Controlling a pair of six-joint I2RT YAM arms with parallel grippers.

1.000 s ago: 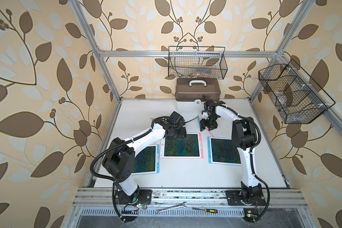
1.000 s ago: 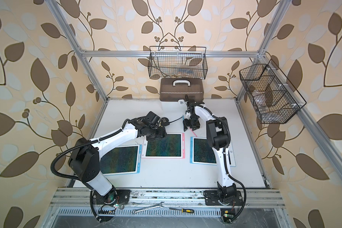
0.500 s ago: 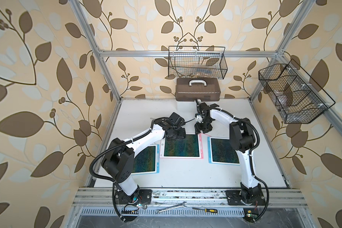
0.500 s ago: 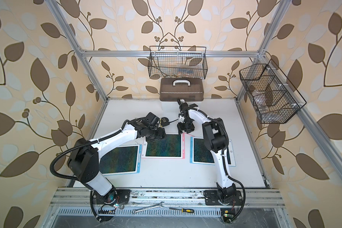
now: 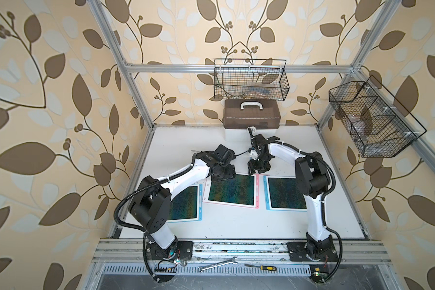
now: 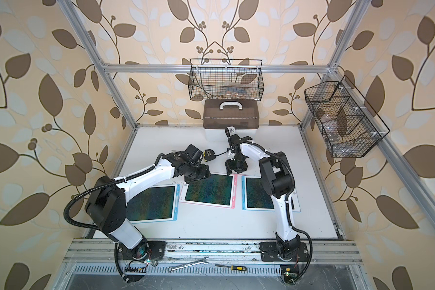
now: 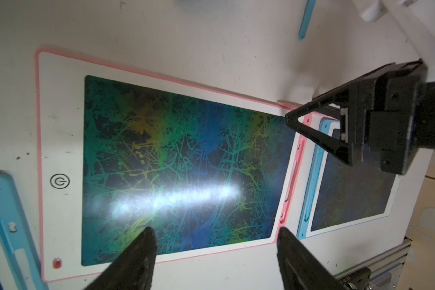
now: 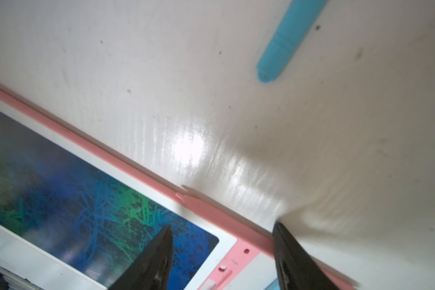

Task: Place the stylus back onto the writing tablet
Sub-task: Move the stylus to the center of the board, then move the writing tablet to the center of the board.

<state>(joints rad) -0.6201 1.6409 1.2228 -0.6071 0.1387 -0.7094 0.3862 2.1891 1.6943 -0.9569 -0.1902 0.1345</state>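
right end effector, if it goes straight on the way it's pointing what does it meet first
Most likely the pink stylus, lying ahead of the open right end effector along the pink tablet edge; depth is unclear.

Bright, even light is filling both top views, their edges bowing. White glare is streaking the pink tablet [image 7: 186,163] and the worktop [image 8: 189,150]; the right wrist view is blurring.

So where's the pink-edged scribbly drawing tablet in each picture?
In a top view: the pink-edged writing tablet, middle of the row.
In a top view: again the middle one.
Left wrist: fills most of the picture.
Right wrist: just one corner.
Shared landmark: the right gripper, open over that corner.
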